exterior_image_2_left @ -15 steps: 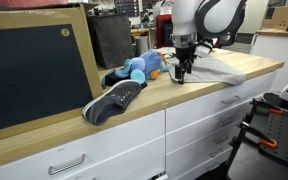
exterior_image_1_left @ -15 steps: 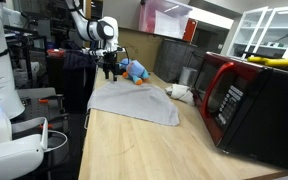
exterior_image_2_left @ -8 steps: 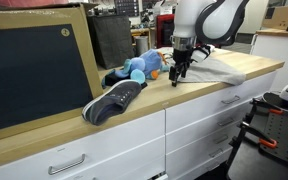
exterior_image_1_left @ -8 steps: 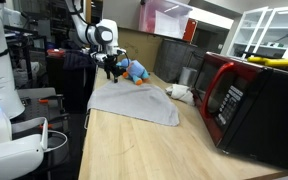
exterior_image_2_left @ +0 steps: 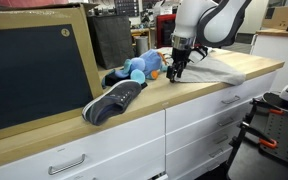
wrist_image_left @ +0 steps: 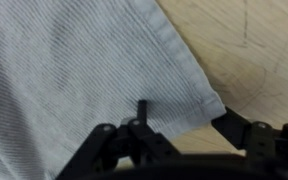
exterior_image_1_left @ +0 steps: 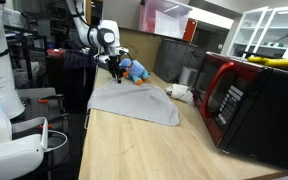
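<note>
Gripper (exterior_image_2_left: 174, 76) low over a corner of the light grey ribbed cloth (wrist_image_left: 74, 60) — fingers apart, straddling that corner in the wrist view, nothing clamped. The cloth lies spread on the pale wooden surface (wrist_image_left: 246, 40). Just left of the gripper in an exterior view sits a blue plush toy (exterior_image_2_left: 139, 68) (touching the cloth? cannot tell) — nearer, a dark grey shoe (exterior_image_2_left: 112, 100).

Cloth (exterior_image_1_left: 134, 100) lies flat on the counter (exterior_image_1_left: 144, 150); microwave (exterior_image_1_left: 249, 100) stands on the same counter, apart from it. Plush toy (exterior_image_2_left: 139, 68) sits just beside the cloth's edge — shoe (exterior_image_2_left: 114, 100) next along, nr the counter's front edge. Gripper (wrist_image_left: 182, 125) is over the cloth's corner, which lies btw. its fingers.
</note>
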You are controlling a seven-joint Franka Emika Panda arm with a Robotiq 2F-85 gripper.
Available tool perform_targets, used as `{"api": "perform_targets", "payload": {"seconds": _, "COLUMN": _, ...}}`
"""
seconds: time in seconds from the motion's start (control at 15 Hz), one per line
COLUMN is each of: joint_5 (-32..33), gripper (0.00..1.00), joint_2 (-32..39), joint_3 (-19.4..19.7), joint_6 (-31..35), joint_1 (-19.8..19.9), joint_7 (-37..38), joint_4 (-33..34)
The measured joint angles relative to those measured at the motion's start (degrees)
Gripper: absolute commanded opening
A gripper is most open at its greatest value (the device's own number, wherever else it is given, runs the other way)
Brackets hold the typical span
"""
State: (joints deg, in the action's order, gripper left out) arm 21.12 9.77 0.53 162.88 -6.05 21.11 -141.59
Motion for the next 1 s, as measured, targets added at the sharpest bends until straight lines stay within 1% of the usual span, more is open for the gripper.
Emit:
{"api": "perform_targets", "payload": {"seconds": 0.33, "joint_5": -0.01, "gripper": 0.02, "joint_2": -0.46, "joint_3": 0.64, "joint_6": -0.5, "joint_1": 0.51, "joint_7": 0.33, "joint_4": 0.16}}
{"api": "perform_targets", "payload": {"seconds": 0.4, "joint_5": -0.43, "gripper": 0.0, "joint_2": -0.6, "joint_3": 0.83, "joint_6": -0.95, "joint_1": 0.51, "joint_7": 0.24, "joint_4": 0.27}}
{"api": "perform_targets", "payload": {"seconds": 0.47, "joint_5": -1.19, "gripper": 0.0, "joint_2": -0.77, "joint_3": 0.89, "joint_6": -1.67, "joint_1": 0.51, "joint_7": -0.07, "joint_4": 0.53}}
{"api": "perform_targets", "payload": {"seconds": 0.6, "joint_5": -4.88, "gripper": 0.0, "joint_2": -0.85, "joint_3": 0.78, "joint_6": -4.48, "joint_1": 0.58, "joint_7": -3.18, "joint_4": 1.42}}
{"api": "perform_targets", "payload": {"seconds": 0.8, "joint_5": -10.98, "gripper": 0.01, "joint_2": -0.76, "joint_3": 0.45, "joint_6": -11.16, "joint_1": 1.44, "joint_7": -9.41, "joint_4": 4.0}}
{"api": "perform_targets", "payload": {"seconds": 1.0, "joint_5": -14.43, "gripper": 0.01, "joint_2": -0.48, "joint_3": 0.42, "joint_6": -18.34, "joint_1": 2.67, "joint_7": -13.34, "joint_4": 7.88}}
